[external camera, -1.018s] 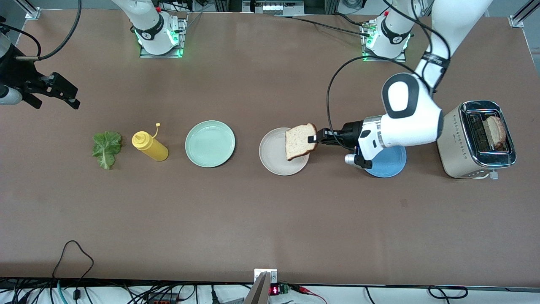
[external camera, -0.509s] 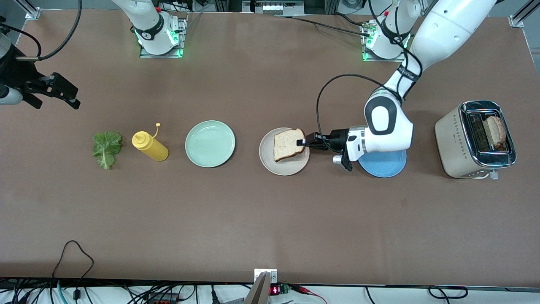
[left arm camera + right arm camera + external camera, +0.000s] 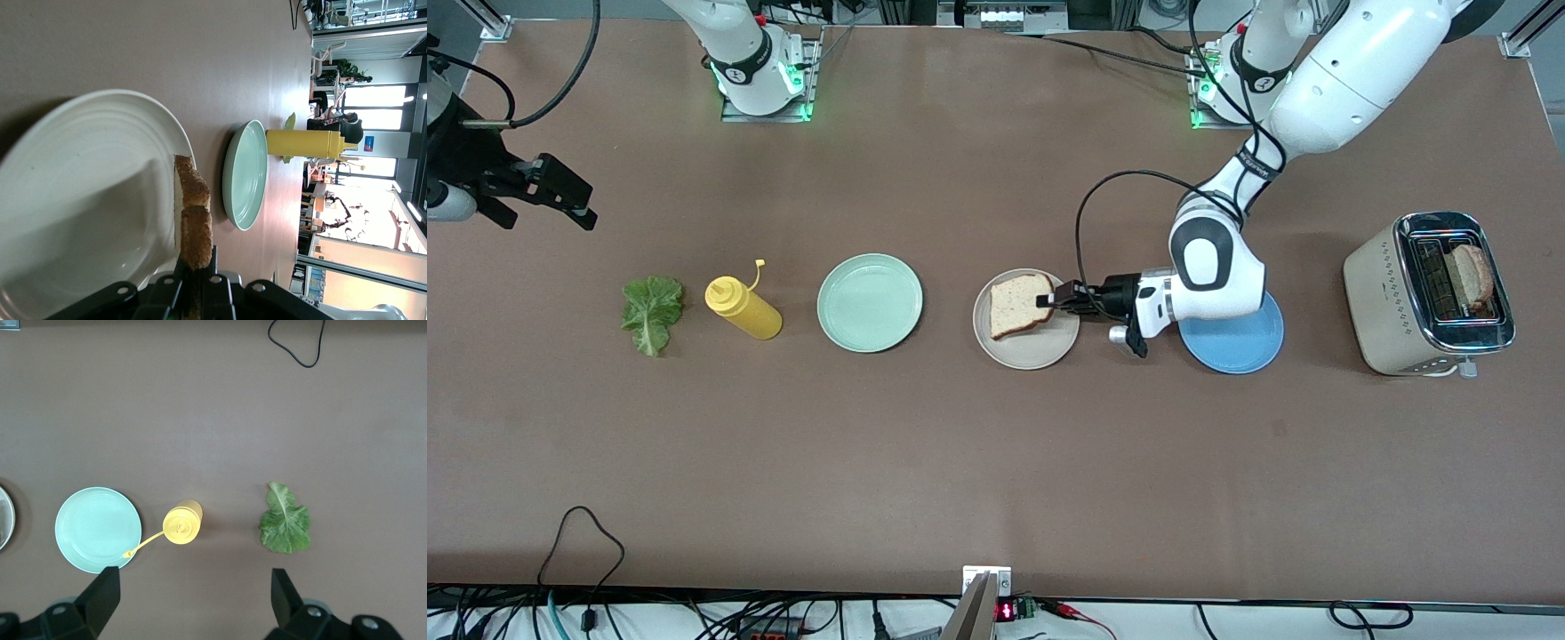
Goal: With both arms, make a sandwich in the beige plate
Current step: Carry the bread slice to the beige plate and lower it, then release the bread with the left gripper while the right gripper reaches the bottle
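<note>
My left gripper [image 3: 1051, 298] is shut on one edge of a bread slice [image 3: 1017, 305] and holds it flat, low over the beige plate [image 3: 1024, 352]. I cannot tell whether the slice touches the plate. In the left wrist view the slice [image 3: 195, 213] shows edge-on between the gripper's [image 3: 197, 270] fingers, over the plate [image 3: 80, 200]. A second slice [image 3: 1472, 274] stands in the toaster [image 3: 1387, 293]. The lettuce leaf [image 3: 651, 313] lies at the right arm's end of the table. My right gripper [image 3: 560, 197] is open and empty and waits high over that end. Its view shows the lettuce [image 3: 285, 523] below the gripper [image 3: 193, 600].
A yellow squeeze bottle [image 3: 743, 307] lies beside the lettuce. A mint-green plate [image 3: 870, 302] sits between the bottle and the beige plate. A blue plate [image 3: 1240, 345] lies under my left wrist, between the beige plate and the toaster.
My left arm has lowered the bread slice from a tilted hold above the plate's edge to flat and low over the plate's middle. The right arm has not moved.
</note>
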Motion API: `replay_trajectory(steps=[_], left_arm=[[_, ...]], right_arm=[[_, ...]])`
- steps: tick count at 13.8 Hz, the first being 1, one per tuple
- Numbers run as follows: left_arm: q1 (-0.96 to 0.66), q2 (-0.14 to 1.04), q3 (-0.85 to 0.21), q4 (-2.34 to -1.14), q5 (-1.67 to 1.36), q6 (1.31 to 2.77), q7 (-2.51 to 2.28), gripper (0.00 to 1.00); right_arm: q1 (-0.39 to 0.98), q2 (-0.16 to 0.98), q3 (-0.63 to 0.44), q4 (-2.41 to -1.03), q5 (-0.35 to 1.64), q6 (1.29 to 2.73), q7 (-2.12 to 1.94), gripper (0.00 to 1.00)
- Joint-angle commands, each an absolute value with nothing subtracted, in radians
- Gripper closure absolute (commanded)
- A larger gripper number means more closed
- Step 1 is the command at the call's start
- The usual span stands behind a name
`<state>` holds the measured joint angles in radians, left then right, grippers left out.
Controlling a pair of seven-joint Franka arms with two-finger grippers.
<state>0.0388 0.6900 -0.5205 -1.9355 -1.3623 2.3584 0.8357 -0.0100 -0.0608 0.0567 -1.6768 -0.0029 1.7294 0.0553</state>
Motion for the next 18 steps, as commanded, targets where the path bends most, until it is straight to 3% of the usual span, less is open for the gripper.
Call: replay_trajectory(steps=[1,2,6,10,15,18], left_arm=[[0.038,0.709,-0.522,-1.919,-1.394,2.367,0.87,0.04],[0.043,0.7,-0.523,-1.924,-1.394,2.367,0.853,0.0],[0.072,0.611,-0.512,-1.943,-1.384,2.365,0.819,0.0],[0.112,0.555,-0.511,-1.944,-1.254,2.347,0.746,0.0],[0.236,0.528,-0.511,-1.806,-0.836,2.104,0.541,0.0],[0.244,0.529,-0.512,-1.669,-0.498,1.952,0.26,0.0]], right_arm=[[-0.017,-0.078,0.06,-1.706,-0.005,1.724,0.067,0.0],[-0.017,-0.078,0.06,-1.715,0.0,1.703,0.061,0.0],[-0.031,-0.083,0.043,-1.782,0.076,1.644,-0.187,0.0],[-0.048,-0.104,-0.061,-1.954,0.204,1.777,-0.59,0.0],[-0.049,-0.123,-0.179,-2.169,0.438,1.966,-1.094,0.0],[-0.087,-0.045,-0.215,-2.224,0.694,2.01,-1.559,0.0]])
